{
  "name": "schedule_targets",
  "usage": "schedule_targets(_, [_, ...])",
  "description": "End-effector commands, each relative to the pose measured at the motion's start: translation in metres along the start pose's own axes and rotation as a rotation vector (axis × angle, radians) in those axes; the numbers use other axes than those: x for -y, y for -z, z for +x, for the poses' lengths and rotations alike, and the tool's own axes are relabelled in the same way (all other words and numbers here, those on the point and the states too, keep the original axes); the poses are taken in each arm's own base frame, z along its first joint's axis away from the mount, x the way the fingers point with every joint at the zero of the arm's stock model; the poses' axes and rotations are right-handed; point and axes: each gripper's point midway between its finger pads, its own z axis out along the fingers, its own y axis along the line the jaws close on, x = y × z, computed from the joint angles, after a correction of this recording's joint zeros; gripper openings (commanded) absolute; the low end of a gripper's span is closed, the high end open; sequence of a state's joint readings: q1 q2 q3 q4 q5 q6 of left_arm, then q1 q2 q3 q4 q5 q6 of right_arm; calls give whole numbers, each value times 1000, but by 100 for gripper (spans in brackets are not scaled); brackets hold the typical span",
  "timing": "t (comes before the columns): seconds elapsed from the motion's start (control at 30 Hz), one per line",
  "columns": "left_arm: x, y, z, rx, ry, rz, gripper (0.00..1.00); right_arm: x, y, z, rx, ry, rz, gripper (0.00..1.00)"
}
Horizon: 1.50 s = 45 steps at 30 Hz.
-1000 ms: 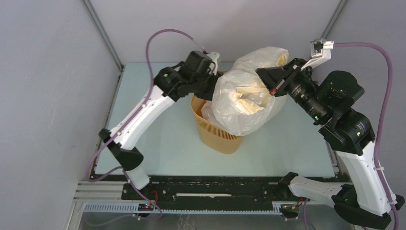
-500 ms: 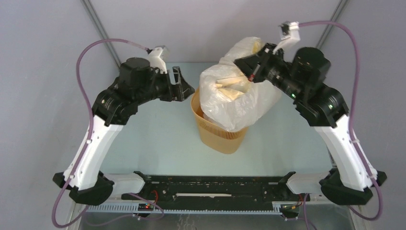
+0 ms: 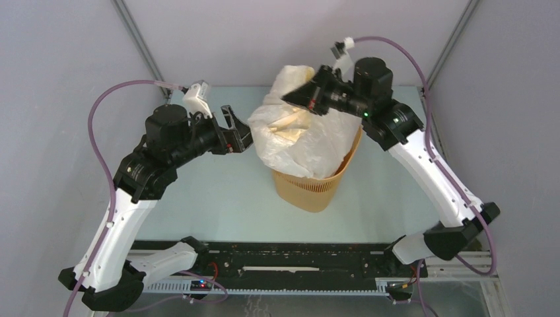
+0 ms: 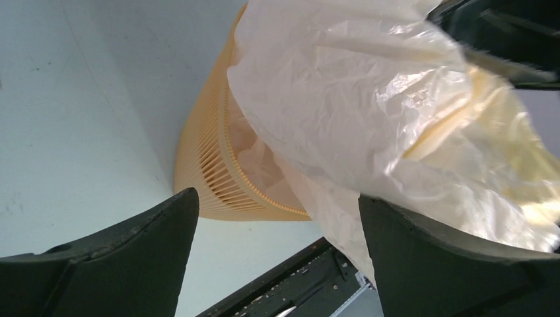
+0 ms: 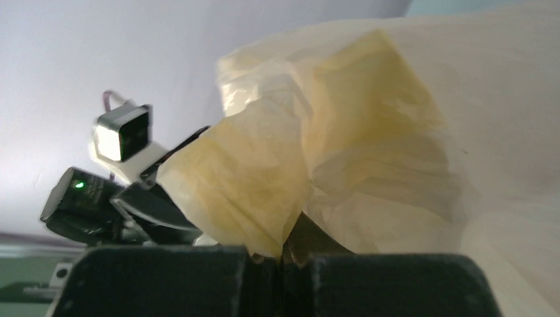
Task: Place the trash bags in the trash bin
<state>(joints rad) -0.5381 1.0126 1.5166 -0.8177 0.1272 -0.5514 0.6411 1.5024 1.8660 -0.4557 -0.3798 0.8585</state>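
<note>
Grips the crinkled trash bag [image 3: 304,139] by its yellow rim with the clenched right claw [image 3: 292,97] above the orange trash bin [image 3: 310,188] — holds the left claw [image 3: 238,127] released, just left.

Lab enclosure, grey panels [image 3: 59,79], metal struts [image 3: 139,43]

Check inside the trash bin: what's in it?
Only the trash bag: its lower part sits in the trash bin, the rest billows above, pinched by the right claw. The bag covers the interior; the bin floor can't be seen.
</note>
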Motion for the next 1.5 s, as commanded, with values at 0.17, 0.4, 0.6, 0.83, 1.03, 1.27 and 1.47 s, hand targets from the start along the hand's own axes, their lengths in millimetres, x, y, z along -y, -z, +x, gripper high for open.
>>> schedule_targets(0.17, [32, -1, -14, 47, 48, 158, 96, 79, 86, -20, 83, -95, 123, 0])
schedule_targets(0.4, [101, -4, -6, 27, -56, 475, 99, 55, 76, -16, 3, -101, 20, 0])
schedule_targets(0.6, [150, -13, 39, -58, -244, 648, 99, -2, 69, -29, -9, -180, -205, 0])
schedule_targets(0.83, [111, -72, 33, 16, -255, 317, 100, -34, 65, -35, -25, -240, -284, 0])
schedule_targets(1.03, [53, -91, 31, -27, -338, 31, 100, 17, 61, -12, -56, -318, -231, 0])
schedule_targets(1.27, [42, -64, 41, -14, -408, 74, 100, 88, 58, 36, -206, -197, -30, 0])
schedule_targets(1.47, [74, -13, 46, 35, -428, 349, 100, 110, 59, 53, -303, 19, 151, 0])
